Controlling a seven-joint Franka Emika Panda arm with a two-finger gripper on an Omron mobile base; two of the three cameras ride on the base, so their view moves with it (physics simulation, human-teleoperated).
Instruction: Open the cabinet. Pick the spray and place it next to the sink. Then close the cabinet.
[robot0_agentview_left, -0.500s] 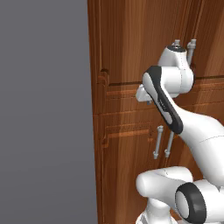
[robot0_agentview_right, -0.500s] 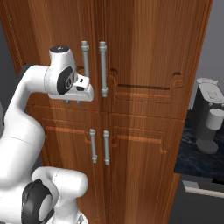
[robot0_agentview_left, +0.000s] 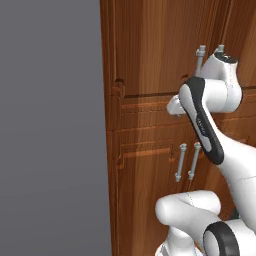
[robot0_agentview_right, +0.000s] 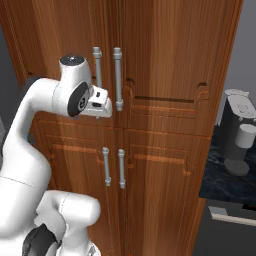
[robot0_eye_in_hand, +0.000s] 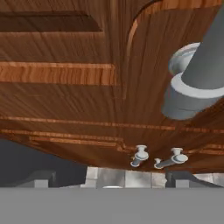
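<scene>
Reaching forward from our base, the arm carries the gripper (robot0_agentview_right: 103, 104) up to the cabinet (robot0_agentview_right: 165, 60), and against half a second ago the hand has crept a little further across the door front towards the long bar handles, while the base has kept its place; the jaws stand wide with nothing between them, and in the hand view a grey band runs across the bottom edge; just past it the lower end of the left door's handle (robot0_eye_in_hand: 192, 87) looms large and off to one side, so we judge the gripper to be close beside that bar but not yet around it; in the right base view the hand covers the lower part of that left handle (robot0_agentview_right: 97, 70), with the right handle (robot0_agentview_right: 118, 80) just next to it; both tall doors lie flat and shut, so the opening step is only being lined up; we take it that the spray waits behind those doors; lower down hang the short handles (robot0_agentview_right: 114, 168) of the lower doors, which are not our concern; farthest off, to the right of the cabinet, a coffee machine (robot0_agentview_right: 240, 130) stands on a dark counter (robot0_agentview_right: 220, 185).
</scene>
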